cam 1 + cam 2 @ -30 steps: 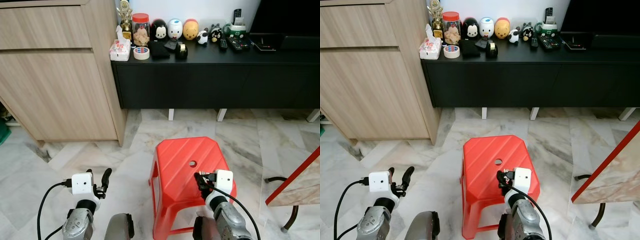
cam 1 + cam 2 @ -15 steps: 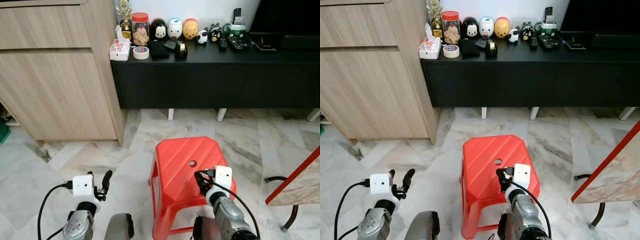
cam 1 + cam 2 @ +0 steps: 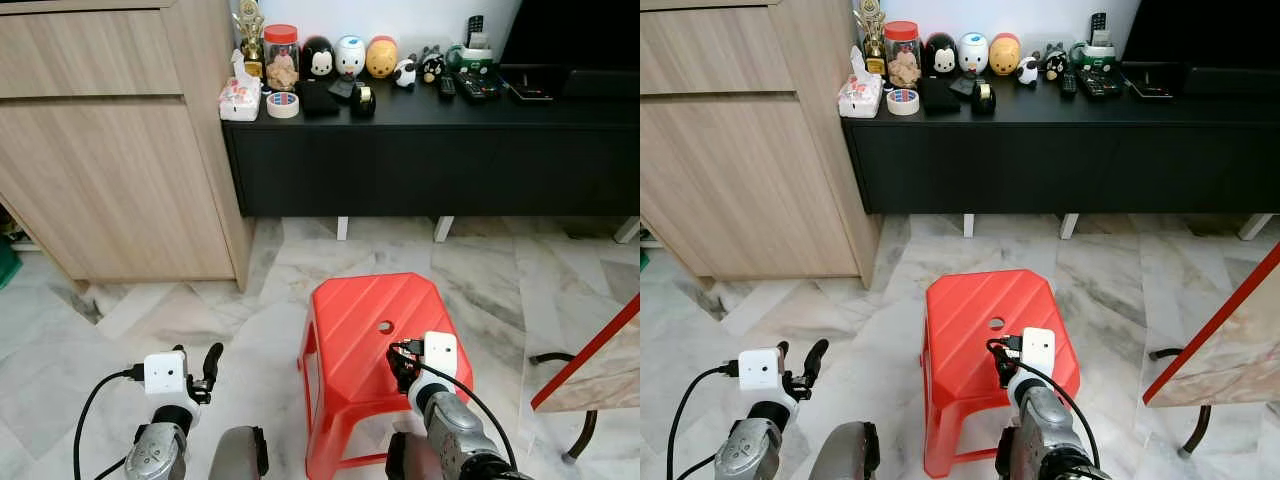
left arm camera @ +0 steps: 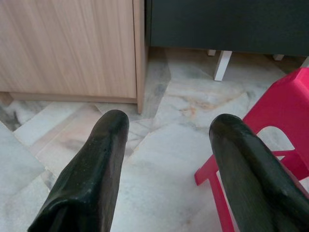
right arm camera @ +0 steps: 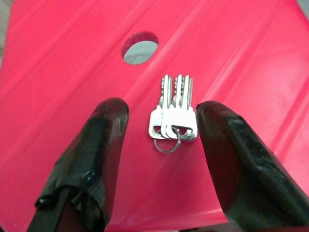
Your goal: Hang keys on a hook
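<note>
So the keys (image 5: 173, 115) are lying flat on top of the red plastic stool (image 3: 350, 320), a small silver bunch on a ring, just beside the round hole (image 5: 139, 47) in the seat. The right gripper (image 5: 161, 125) hangs right over them with its black fingers (image 5: 104, 145) spread wide, one on each side of the bunch, not touching it as far as I can see. The left gripper (image 4: 166, 145) is low over the marble floor (image 3: 200, 310) beside the stool, fingers also spread apart, nothing between them. Behind the stool there's a black TV console (image 3: 420, 150) (toys, tape rolls and remotes on top) next to a light wooden cabinet (image 3: 110, 150).
</note>
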Controlling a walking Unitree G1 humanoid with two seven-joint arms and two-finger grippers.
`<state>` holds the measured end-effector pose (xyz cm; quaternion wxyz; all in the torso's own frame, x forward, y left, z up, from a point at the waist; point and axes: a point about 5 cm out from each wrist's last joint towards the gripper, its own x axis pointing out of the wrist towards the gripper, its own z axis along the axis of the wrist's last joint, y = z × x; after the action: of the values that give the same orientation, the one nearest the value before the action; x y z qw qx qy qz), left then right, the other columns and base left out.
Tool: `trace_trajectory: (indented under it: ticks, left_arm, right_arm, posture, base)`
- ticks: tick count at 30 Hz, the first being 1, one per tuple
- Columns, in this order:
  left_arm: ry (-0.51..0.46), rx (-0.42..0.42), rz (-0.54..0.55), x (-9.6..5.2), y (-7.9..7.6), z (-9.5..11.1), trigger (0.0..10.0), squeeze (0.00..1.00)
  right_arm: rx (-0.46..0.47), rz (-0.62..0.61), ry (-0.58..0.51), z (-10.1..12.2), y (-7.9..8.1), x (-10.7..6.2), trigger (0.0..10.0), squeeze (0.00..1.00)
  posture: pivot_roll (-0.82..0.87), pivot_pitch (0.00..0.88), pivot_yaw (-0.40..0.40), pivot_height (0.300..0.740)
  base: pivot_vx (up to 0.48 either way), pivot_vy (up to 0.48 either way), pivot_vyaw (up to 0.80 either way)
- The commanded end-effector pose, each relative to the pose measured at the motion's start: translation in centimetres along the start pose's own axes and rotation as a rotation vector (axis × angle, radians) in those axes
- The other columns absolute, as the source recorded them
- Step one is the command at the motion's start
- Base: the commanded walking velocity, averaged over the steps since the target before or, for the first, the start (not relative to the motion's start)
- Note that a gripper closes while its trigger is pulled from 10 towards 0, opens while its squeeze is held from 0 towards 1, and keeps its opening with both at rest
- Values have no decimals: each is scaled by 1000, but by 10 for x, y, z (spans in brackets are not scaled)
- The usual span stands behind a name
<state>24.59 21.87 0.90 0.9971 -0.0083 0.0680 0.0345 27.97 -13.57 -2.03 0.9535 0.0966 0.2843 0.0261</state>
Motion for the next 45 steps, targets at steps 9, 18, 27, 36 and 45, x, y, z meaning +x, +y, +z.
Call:
trace_trajectory:
  ticks: [9, 18, 27, 36, 45]
  left_arm:
    - [-13, 18, -8, -8, -1, -1, 10000, 0]
    - [-18, 21, -9, -12, -1, -1, 10000, 0]
    - [-10, 24, -6, -14, 0, -1, 10000, 0]
    - [-7, 31, -8, -13, 2, 0, 10000, 0]
    - [-3, 33, -10, -12, 2, 0, 10000, 0]
  right_arm:
    - [34, -19, 12, -1, 1, 1, 10000, 0]
    - [18, -26, 2, 5, 1, 2, 10000, 0]
    - [8, -11, -10, 10, 5, 4, 0, 0]
    - [-3, -12, -5, 8, 5, 4, 0, 0]
    - [2, -6, 0, 6, 5, 3, 0, 0]
  posture:
    - [108, 127, -34, 591]
    - [120, 149, -34, 591]
    - [124, 148, -33, 591]
    - [122, 146, -22, 591]
    - [124, 143, -22, 591]
  base:
    - [0, 0, 0]
    - [0, 0, 0]
    - [0, 0, 0]
    - [0, 0, 0]
    - [0, 0, 0]
